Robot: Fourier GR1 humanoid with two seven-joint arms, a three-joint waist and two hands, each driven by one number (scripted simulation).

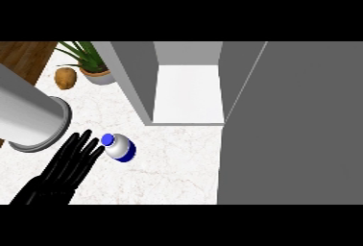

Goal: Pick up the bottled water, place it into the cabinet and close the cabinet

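The bottled water, white with a blue cap and a blue band at its base, stands upright on the white marble counter in front of the cabinet. My left hand comes in from the lower left with its fingers straight and spread. Its fingertips lie right beside the bottle's left side, and I cannot tell whether they touch it. The grey cabinet is open and shows a pale, bare shelf. Its door is swung out and fills the right of the view. My right hand does not show.
A thick grey cylinder with a ringed end crosses the upper left, close above the hand. A potted green plant and a brown rounded object sit at the counter's back left. Dark wood shows beyond.
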